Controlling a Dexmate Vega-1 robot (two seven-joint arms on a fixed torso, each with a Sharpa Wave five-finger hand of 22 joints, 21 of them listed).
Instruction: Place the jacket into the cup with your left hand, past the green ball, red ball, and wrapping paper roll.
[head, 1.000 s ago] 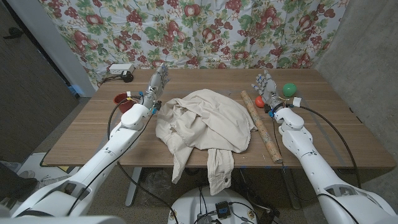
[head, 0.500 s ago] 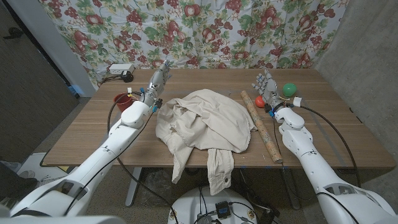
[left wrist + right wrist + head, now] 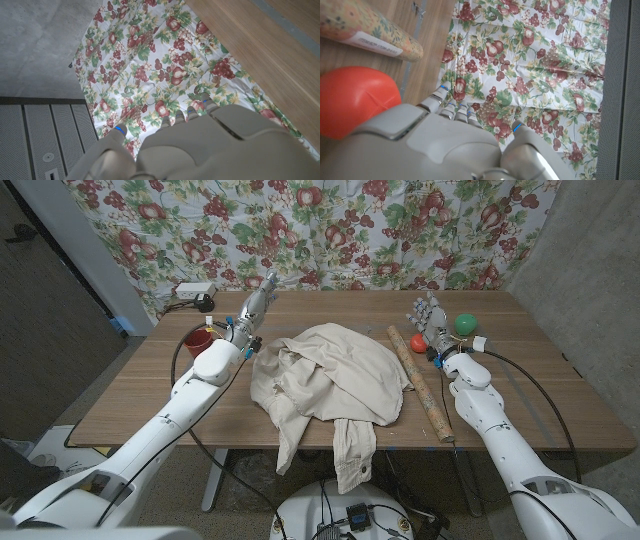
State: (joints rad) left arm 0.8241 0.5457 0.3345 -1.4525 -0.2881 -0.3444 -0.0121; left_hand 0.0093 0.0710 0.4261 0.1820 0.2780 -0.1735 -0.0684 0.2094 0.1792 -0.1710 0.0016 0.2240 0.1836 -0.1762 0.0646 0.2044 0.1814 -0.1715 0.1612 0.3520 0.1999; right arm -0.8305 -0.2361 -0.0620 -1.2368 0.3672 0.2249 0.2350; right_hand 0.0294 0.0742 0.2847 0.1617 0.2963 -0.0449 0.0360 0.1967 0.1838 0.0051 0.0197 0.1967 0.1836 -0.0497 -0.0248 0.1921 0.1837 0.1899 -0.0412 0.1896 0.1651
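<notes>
Beyond the jacket (image 3: 330, 375), the left hand (image 3: 256, 304) has reached farther, holding nothing.

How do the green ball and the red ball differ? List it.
The green ball sits farther right, past the right robot hand; the red ball lies between that hand and the wrapping paper roll. Green shows whole; red is partly hidden. Both are round and on the table.

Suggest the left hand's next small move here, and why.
Probably swing the left hand right and down onto the beige jacket. It hovers open and empty by the red cup, while the jacket lies untouched mid-table.
</notes>
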